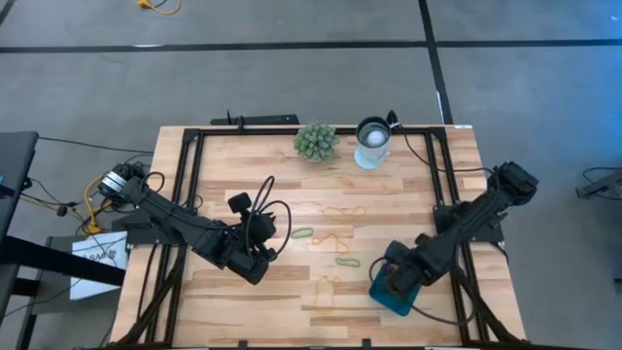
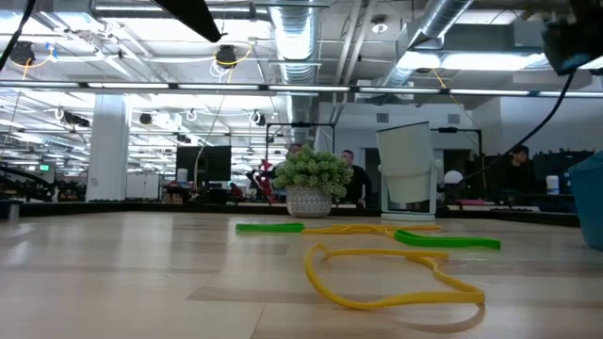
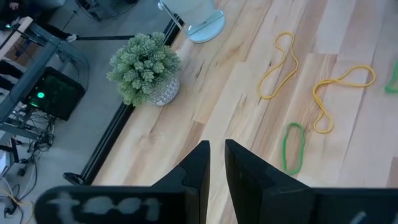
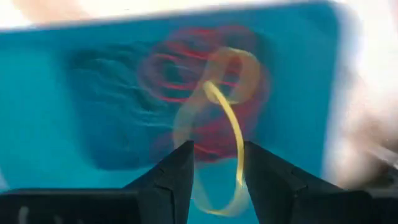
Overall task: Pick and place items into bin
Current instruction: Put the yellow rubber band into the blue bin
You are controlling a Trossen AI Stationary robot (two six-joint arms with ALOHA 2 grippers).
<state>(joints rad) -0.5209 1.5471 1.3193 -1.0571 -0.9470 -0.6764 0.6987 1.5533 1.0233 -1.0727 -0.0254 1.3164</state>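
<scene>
The bin [image 1: 381, 297], a shallow teal tray, sits near the table's front right; it also shows in the low view [image 2: 592, 202]. My right gripper [image 1: 397, 280] hangs over it, pointing down, fingers open [image 4: 216, 152]. Below them, red bands [image 4: 180, 74] lie on the bin's floor [image 4: 74, 93], and a yellow band [image 4: 233, 130] passes between the fingers. Loose bands lie flat mid-table: green [image 1: 302, 233], yellow [image 1: 330, 241], green [image 1: 347, 261], yellow [image 1: 345, 210], yellow [image 1: 326, 282]. My left gripper [image 1: 264, 231] waits left of them, above the table, its fingers a narrow gap apart [image 3: 216, 146] with nothing between. My right gripper has a strand of the yellow band [image 4: 239, 168] running close along the inner side of one finger [image 4: 258, 177], above the bin's floor. I cannot tell whether the finger touches it. The fingers point down from above.
A spiky green plant ball in a pot [image 1: 316, 141] and a round white-and-metal cup [image 1: 372, 141] stand at the table's far edge. A black frame [image 1: 190, 185] runs round the tabletop. People and desks show in the room beyond.
</scene>
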